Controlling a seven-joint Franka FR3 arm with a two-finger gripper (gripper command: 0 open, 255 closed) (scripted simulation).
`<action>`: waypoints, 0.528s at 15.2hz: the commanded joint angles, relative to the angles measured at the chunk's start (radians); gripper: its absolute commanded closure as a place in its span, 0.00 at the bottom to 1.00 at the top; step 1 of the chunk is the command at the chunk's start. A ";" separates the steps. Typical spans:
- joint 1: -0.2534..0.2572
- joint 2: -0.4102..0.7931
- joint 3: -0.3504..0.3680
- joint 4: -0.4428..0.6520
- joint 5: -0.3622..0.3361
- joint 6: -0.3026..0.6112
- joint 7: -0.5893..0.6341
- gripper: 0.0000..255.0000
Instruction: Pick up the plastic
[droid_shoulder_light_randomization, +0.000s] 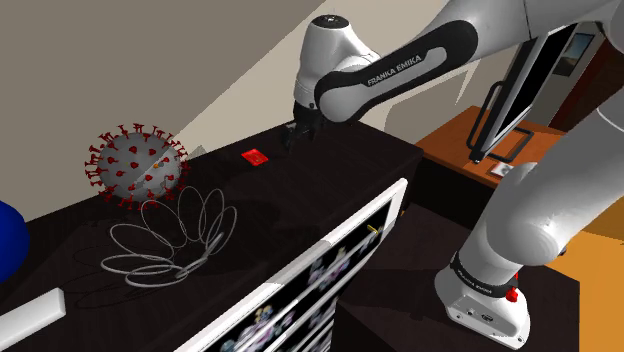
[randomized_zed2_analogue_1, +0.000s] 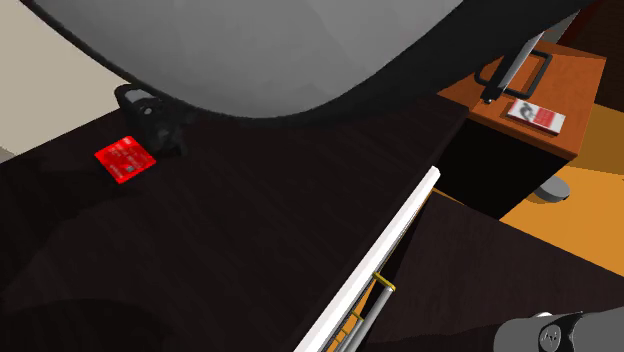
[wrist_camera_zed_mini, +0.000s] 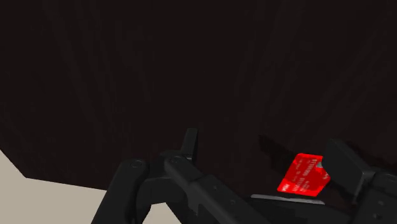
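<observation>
The arm (droid_shoulder_light_randomization: 535, 210) is built of smooth, rounded white shells joined by dark grey bands. On the link just behind the gripper (droid_shoulder_light_randomization: 297, 130), a long dark band (droid_shoulder_light_randomization: 395, 68) carries white "FRANKA EMIKA" lettering. The gripper is all black, with angular, boxy fingers (wrist_camera_zed_mini: 189, 143) and jointed bars behind them. Farthest from the gripper, the white foot (droid_shoulder_light_randomization: 490, 312) wears a dark ring (droid_shoulder_light_randomization: 478, 279) with small white lettering and has a red button (droid_shoulder_light_randomization: 514, 294).

"FRANKA EMIKA" is printed in white capitals on the dark band of the arm (droid_shoulder_light_randomization: 395, 72), in the upper middle of the shoulder view. Small white print is seen on the red card (wrist_camera_zed_mini: 304, 174) in the wrist view, but it cannot be read.
</observation>
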 joint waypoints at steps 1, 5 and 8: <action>-0.008 0.064 0.022 0.034 -0.039 0.064 0.051 0.00; -0.022 0.199 0.055 0.135 -0.149 0.153 0.170 0.00; -0.019 0.301 0.064 0.227 -0.253 0.199 0.270 0.00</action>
